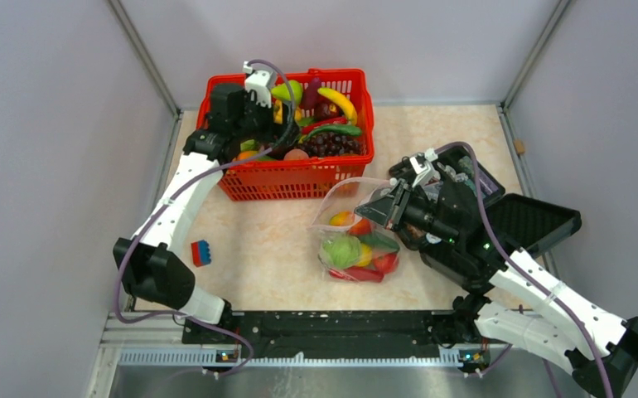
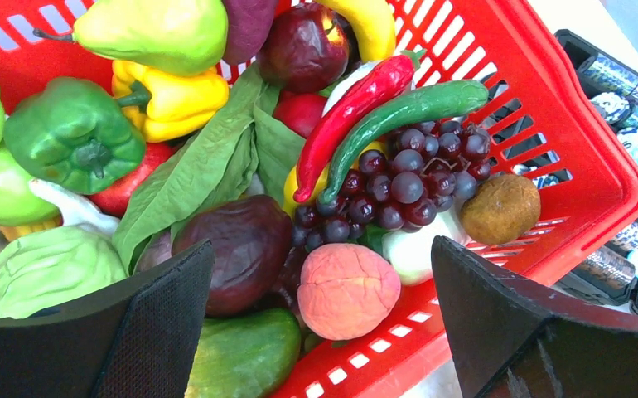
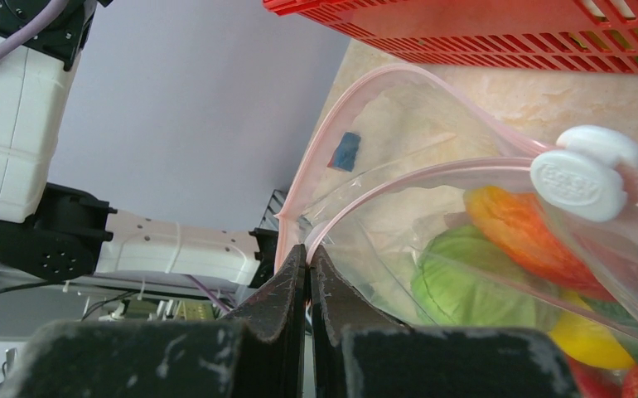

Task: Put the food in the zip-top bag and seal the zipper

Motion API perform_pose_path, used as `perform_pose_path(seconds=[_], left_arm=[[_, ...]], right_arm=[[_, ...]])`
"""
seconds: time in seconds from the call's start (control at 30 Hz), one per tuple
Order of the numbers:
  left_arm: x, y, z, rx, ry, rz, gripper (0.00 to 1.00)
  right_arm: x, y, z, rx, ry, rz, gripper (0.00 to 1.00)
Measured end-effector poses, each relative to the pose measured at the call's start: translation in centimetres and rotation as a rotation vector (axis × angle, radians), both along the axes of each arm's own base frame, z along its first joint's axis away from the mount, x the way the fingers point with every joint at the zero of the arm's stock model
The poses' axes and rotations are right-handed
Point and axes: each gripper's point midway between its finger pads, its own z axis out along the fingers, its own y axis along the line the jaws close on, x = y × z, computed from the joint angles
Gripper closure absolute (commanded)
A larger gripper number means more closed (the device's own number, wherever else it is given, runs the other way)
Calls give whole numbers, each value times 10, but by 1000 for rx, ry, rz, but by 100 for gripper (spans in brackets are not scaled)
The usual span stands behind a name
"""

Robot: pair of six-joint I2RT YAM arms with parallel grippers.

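The zip-top bag (image 1: 342, 197) lies on the table in front of the basket, its mouth held up and gaping. Inside it is food: a green cabbage (image 1: 342, 249), a lemon, a red chili and a tomato. My right gripper (image 1: 382, 204) (image 3: 309, 249) is shut on the bag's mouth edge, pinching the pink zipper (image 3: 432, 170) at its end. The white slider (image 3: 585, 172) sits further along the strip. My left gripper (image 1: 255, 133) (image 2: 320, 249) hangs open over the basket, above a pink peach-like fruit (image 2: 347, 290), a cucumber (image 2: 245, 356) and purple grapes (image 2: 407, 178).
The red lattice basket (image 1: 299, 181) at the back holds more food: pear (image 2: 154, 29), peppers, chili (image 2: 353, 116). An open black case (image 1: 535, 222) lies at the right under my right arm. A small blue and red block (image 1: 201, 252) lies at the left.
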Motion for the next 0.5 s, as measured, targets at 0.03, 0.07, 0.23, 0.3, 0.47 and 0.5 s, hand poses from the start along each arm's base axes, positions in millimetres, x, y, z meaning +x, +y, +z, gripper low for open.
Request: perform_pose_path(seconds=[0.03, 0.07, 0.23, 0.3, 0.47, 0.5], left_arm=[[1, -1, 0, -4, -1, -3, 1], [1, -2, 1, -9, -4, -10, 1], [0, -18, 8, -68, -41, -86, 5], [-4, -24, 6, -85, -38, -128, 6], [-18, -41, 3, -121, -11, -257, 10], [-22, -45, 2, -127, -2, -282, 10]], right_arm=[[0, 0, 0, 0, 0, 0, 100], [0, 0, 0, 0, 0, 0, 100], [0, 0, -1, -4, 4, -3, 100], [1, -1, -1, -4, 3, -5, 100], [1, -1, -1, -4, 3, -10, 100], [1, -1, -1, -4, 3, -11, 100]])
